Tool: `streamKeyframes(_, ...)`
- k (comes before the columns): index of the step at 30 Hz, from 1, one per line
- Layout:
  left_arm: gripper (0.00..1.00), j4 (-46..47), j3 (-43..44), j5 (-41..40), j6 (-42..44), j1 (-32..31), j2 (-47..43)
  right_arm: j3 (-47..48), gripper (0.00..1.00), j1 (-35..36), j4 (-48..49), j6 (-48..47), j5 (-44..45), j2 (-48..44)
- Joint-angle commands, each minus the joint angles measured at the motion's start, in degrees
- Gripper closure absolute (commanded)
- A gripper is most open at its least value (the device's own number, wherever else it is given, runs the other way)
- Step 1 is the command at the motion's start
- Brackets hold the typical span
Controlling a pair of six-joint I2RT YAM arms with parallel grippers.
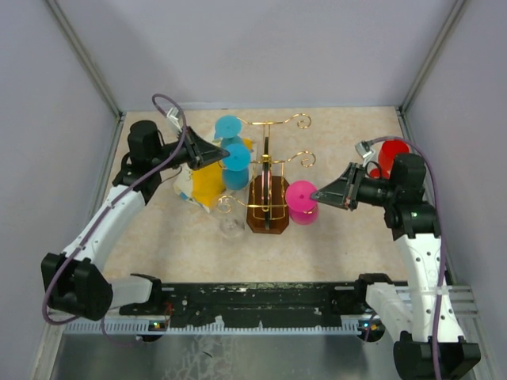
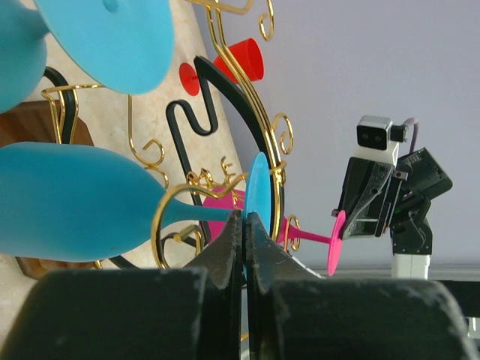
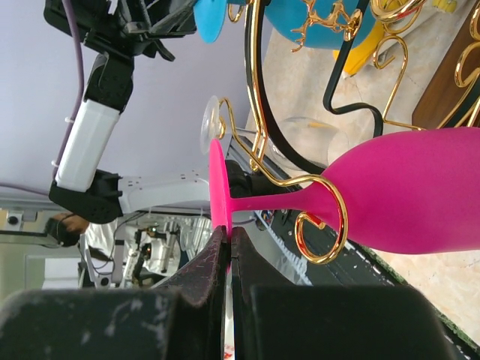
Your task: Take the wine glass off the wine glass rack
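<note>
Left pincer [image 2: 245,219] pinching blue glass [image 2: 67,202] foot; right pincer [image 3: 228,234] seemingly pinching pink glass [image 3: 420,187] foot, on gold rack [image 1: 268,222]

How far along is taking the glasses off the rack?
Done: the red glass sits away from the rack. In hand: left claw pinches the foot of a blue glass, right claw that of the pink glass. Left: both hang on the hooks, not yet slid off.

The wine glass rack [image 1: 268,212] stands mid-table at my 12 o'clock. From its base, the right-hand wine glass [image 1: 302,202] hangs at 3 o'clock, its foot between my right gripper's [image 1: 314,194] fingers. The left-hand wine glass [image 1: 235,168] hangs at 11, its foot between my left gripper's [image 1: 227,150] fingers. A cloth [image 1: 207,184] lies at 10.
</note>
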Motion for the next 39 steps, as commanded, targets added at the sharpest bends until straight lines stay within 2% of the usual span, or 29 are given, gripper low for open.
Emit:
streamKeyframes(1, 1.00, -4.58, 2.69, 0.07, 3.04, -0.09, -3.54, 0.58, 1.00, -0.09, 3.21, 0.92, -3.17, -1.88)
streamKeyframes(7, 1.00, -7.77, 2.08, 0.94, 4.84, -0.09, -5.14, 0.46, 1.00, 3.22, 0.73, -0.35, -1.20, -1.94)
streamKeyframes(13, 1.00, -7.68, 1.19, 1.77, 4.81, -0.09, -5.06, -1.58, 1.00, 8.55, 4.15, 2.30, 2.60, -1.75)
streamKeyframes(23, 1.00, -9.82, 0.32, 2.04, 5.86, -0.05, -7.28, -1.33, 1.00, 9.48, -0.79, 0.77, 3.35, -4.01)
streamKeyframes(31, 1.00, -16.55, 1.32, 0.72, 10.35, -0.08, -10.08, -0.69, 1.00, 9.53, -11.01, -4.94, 4.38, -5.74)
streamKeyframes(39, 1.00, -27.29, 5.92, -3.66, 18.31, 0.00, -10.66, 4.95, 1.00, 9.55, -24.64, -14.96, 9.08, -3.33)
